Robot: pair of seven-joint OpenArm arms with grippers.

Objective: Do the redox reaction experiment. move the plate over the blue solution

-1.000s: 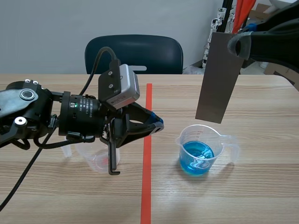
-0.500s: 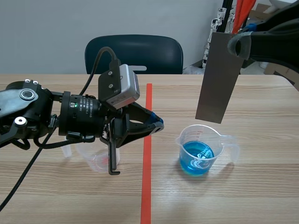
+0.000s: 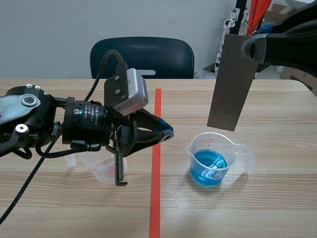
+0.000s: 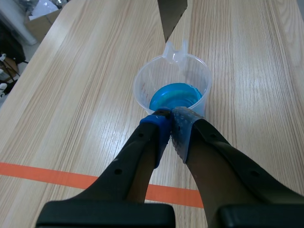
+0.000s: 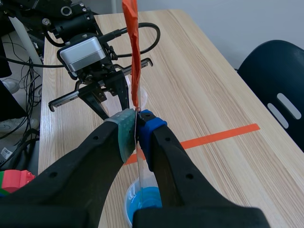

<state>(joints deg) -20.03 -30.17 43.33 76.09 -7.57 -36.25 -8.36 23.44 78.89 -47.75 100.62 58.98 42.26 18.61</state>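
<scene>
Currently our right tool (image 5: 137,124) pinches the plate (image 3: 233,82) near its top; it hangs upright above the far rim of the beaker (image 3: 210,158) of blue solution (image 3: 207,168). Our left tool (image 4: 171,124) is closed and empty. Next, we judge, centre the plate over the liquid.

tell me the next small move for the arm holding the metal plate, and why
Probably nudge the plate a little toward the middle of the beaker, holding it upright. The right fingers are clamped on it, and in the left wrist view its lower corner hangs by the handle rather than squarely above the blue solution.
</scene>
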